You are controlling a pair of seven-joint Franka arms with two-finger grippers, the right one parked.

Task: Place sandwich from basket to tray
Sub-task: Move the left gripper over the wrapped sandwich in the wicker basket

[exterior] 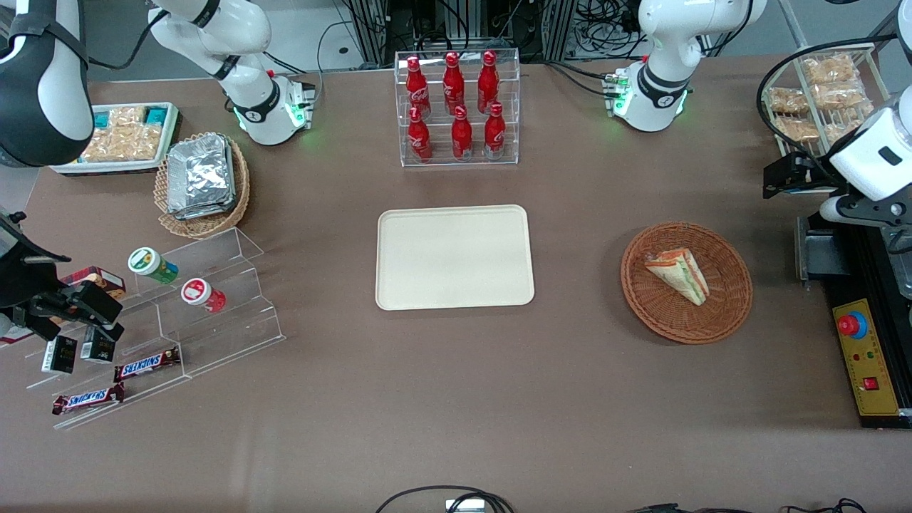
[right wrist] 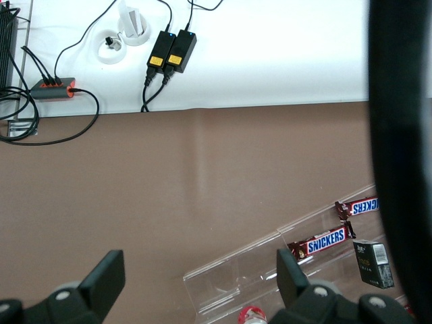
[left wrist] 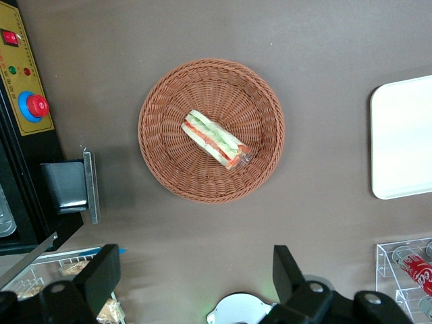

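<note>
fingers point(left wrist: 196, 287): spread apart, empty, high above surface | sandwich point(left wrist: 218, 139): in basket point(left wrist: 162, 162), straight ahead of my fingers, long axis diagonal to their gap | tray point(left wrist: 405, 145): off sideways, bare | I judge wrist turn needed

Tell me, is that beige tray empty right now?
Empty: the tray shows only bare surface. The sandwich lies in the basket, and the gripper hangs open above.
</note>
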